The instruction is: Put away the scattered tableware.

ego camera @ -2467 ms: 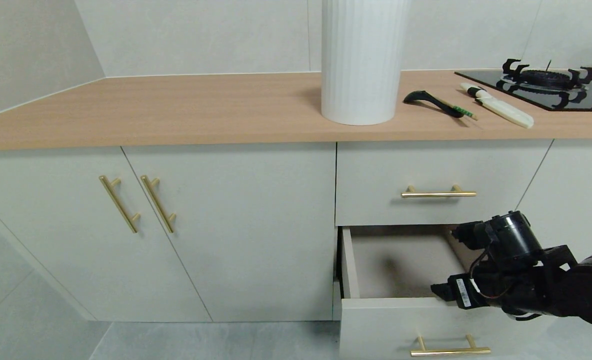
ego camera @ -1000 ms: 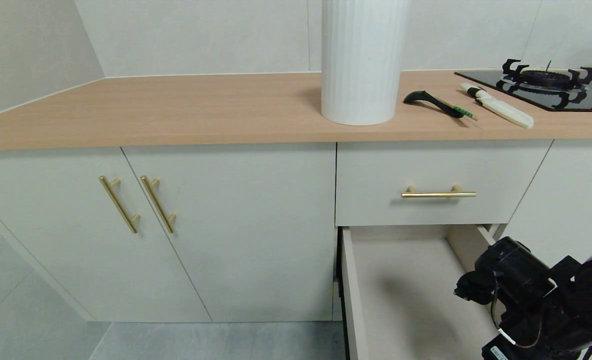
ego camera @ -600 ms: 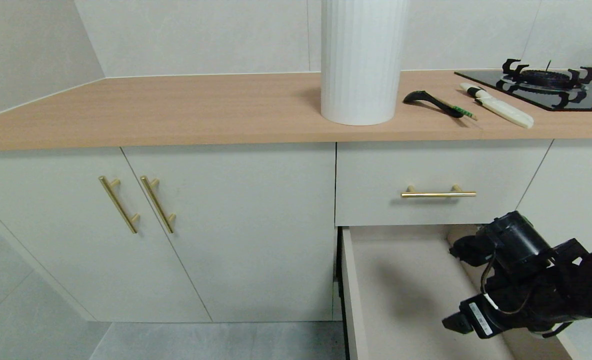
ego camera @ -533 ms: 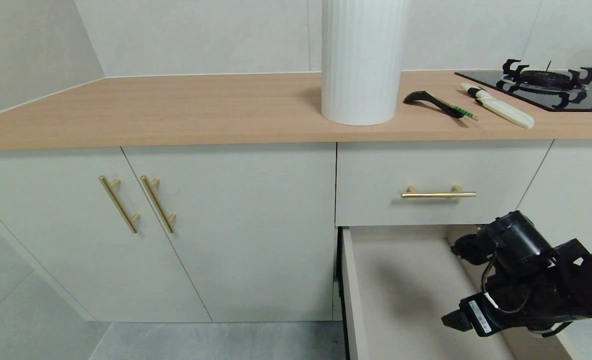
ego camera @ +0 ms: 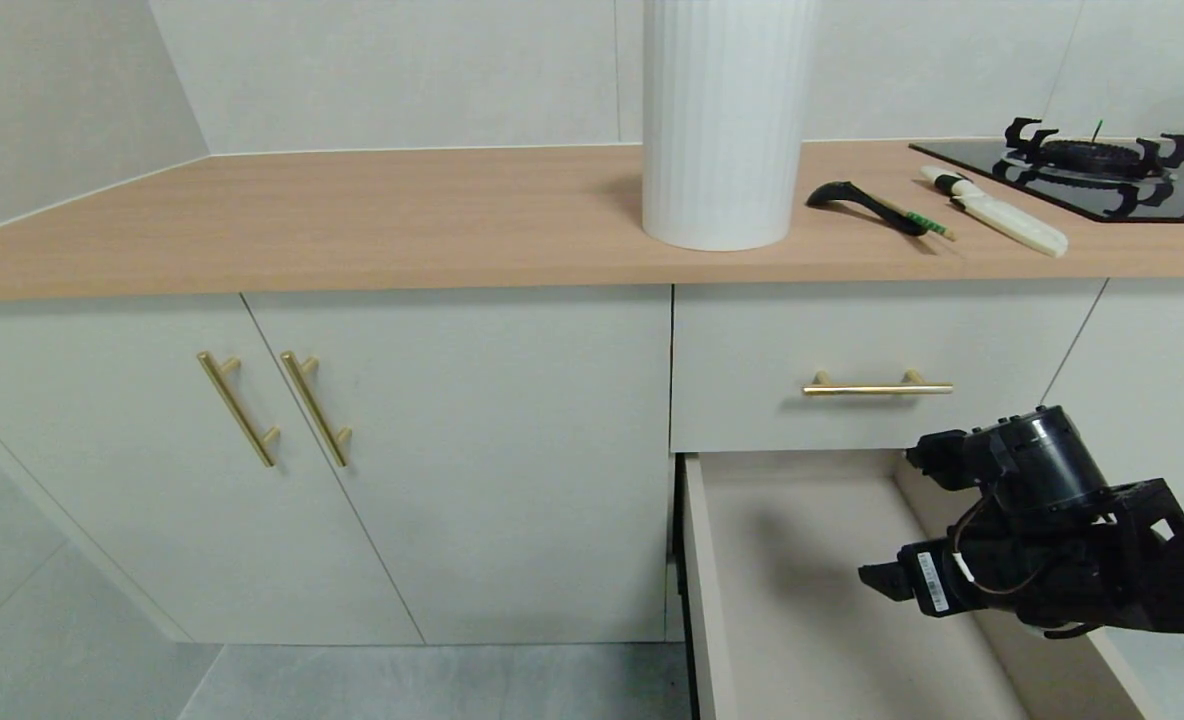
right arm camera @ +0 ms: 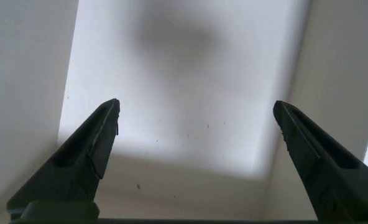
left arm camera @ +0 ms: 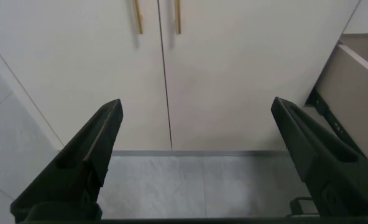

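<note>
On the wooden counter lie a black spoon [ego camera: 857,198], green-tipped chopsticks [ego camera: 920,220] and a white knife [ego camera: 1007,217], just right of a tall white ribbed cylinder [ego camera: 722,120]. Below them the lower drawer [ego camera: 802,580] stands pulled out, its pale floor [right arm camera: 184,93] bare. My right gripper [ego camera: 900,520] hangs over the drawer's right side, open, with nothing between its fingers [right arm camera: 87,155]. My left gripper [left arm camera: 196,162] is open too, low down, facing the cupboard doors and the grey floor.
The upper drawer with a gold handle [ego camera: 877,386] is shut. Two cupboard doors with gold handles [ego camera: 277,405] are to the left. A black gas hob [ego camera: 1102,165] sits at the counter's far right. The open drawer's side [left arm camera: 358,74] juts out near my left gripper.
The lower drawer has come much farther out than 2.5 s ago. My right gripper dipped low at the drawer's right, then rose and shifted left over its inside.
</note>
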{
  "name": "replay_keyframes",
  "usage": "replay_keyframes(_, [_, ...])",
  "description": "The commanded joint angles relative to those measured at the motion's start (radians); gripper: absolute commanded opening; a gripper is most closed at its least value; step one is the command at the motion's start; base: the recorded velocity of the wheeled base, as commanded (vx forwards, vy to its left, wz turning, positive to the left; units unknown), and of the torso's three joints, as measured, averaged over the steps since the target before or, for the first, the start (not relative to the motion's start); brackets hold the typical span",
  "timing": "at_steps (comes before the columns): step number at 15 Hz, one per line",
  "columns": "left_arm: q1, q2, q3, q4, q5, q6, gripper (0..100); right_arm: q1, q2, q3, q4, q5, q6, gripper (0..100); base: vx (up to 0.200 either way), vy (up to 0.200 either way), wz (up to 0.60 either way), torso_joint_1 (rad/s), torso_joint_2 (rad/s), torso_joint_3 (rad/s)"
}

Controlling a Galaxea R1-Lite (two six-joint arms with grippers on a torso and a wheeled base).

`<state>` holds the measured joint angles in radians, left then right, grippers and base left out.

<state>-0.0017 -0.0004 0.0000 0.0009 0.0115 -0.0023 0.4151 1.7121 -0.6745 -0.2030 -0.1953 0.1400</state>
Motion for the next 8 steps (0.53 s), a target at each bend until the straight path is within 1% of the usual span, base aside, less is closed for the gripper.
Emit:
replay_keyframes(1, [0.0, 0.0, 0.0, -0.001, 0.001, -0.001, 100, 0.001, 0.001, 0.01, -0.006, -0.001, 0.0, 100, 0.0, 0.0, 0.0, 0.027, -0.09, -0.071])
replay_keyframes(3, [0.0, 0.0, 0.0, -0.001, 0.001, -0.001, 100, 0.001, 0.001, 0.012, -0.006, -0.006, 0.0, 100, 0.0, 0.0, 0.0, 0.051, -0.28, -0.23])
replay_keyframes(4, [0.0, 0.0, 0.0, -0.001, 0.001, 0.001, 100, 0.001, 0.001, 0.013, -0.006, -0.006, 0.0, 100, 0.0, 0.0, 0.0, 0.027, -0.13, -0.281])
replay_keyframes(5, [0.0, 0.0, 0.0, -0.001, 0.001, -0.001, 100, 0.001, 0.001, 0.013, -0.006, -0.006, 0.0, 100, 0.0, 0.0, 0.0, 0.168, -0.32, -0.3])
replay_keyframes(8, [0.0, 0.0, 0.0, -0.001, 0.001, -0.001, 100, 0.001, -0.005, 0.013, -0.006, -0.006, 0.0, 100, 0.0, 0.0, 0.0, 0.168, -0.55, -0.299])
